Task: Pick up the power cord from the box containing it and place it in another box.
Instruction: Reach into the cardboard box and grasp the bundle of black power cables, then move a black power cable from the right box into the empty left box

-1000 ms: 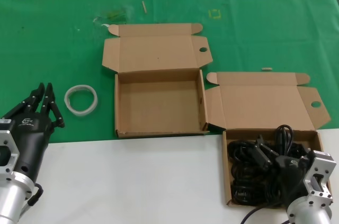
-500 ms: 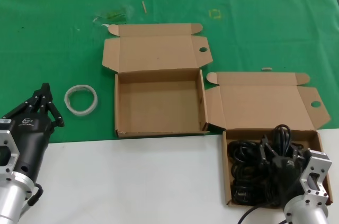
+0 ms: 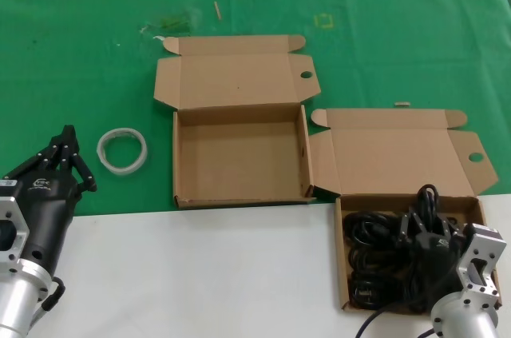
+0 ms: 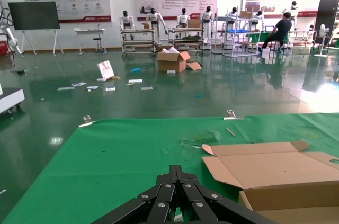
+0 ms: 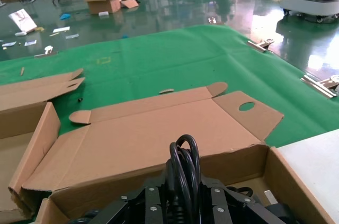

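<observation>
power cord lies bundled in the box containing it at the near right, one loop pinched between the closed fingers of the right gripper. another box sits open just beside. left gripper rests at the near left, fingers together, holding nothing.

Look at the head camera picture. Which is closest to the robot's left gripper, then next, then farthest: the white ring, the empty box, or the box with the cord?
From the left gripper, at the near left:
1. The white ring, just beside it on the green cloth.
2. The empty box, in the middle.
3. The box with the cord, far over on the right, where the right gripper holds the power cord.
</observation>
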### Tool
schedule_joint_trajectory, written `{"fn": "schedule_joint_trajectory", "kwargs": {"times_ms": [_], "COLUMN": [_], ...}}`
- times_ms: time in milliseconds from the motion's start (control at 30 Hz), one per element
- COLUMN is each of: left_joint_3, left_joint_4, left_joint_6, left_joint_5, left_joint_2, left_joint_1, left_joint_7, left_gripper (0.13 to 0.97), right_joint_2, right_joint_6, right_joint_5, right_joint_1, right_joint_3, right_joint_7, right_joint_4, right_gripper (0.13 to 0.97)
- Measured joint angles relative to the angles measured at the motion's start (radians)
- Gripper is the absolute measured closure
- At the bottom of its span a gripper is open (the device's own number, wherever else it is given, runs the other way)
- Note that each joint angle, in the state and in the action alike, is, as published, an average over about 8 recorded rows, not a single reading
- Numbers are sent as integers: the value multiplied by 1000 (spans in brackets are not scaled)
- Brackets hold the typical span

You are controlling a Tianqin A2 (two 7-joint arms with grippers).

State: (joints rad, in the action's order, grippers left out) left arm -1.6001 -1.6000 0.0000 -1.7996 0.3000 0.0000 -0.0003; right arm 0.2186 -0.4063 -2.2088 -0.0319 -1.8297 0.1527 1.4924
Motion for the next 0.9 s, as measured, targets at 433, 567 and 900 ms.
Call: {"fn": "schedule_joint_trajectory", "kwargs": {"times_ms": [433,567,900], "left_joint_3": [0,0,0], "left_joint_4": [0,0,0], "left_joint_6": [0,0,0], "left_joint_5": [0,0,0], "left_joint_2": [0,0,0], "left_joint_1": [0,0,0], "left_joint_7": [0,0,0], "left_gripper": [957,957,957], "right_joint_2": [19,53,129], "right_joint_6": [-83,-109,-28], "right_joint_5": [-61,-128,-416], "right_joint_1": [29,111,502], "right_joint_3": [-49,-116,-405], "right_joint_7": [93,163,383], "right_joint_4": [167,208,-28], "right_gripper": [868,868,868]}}
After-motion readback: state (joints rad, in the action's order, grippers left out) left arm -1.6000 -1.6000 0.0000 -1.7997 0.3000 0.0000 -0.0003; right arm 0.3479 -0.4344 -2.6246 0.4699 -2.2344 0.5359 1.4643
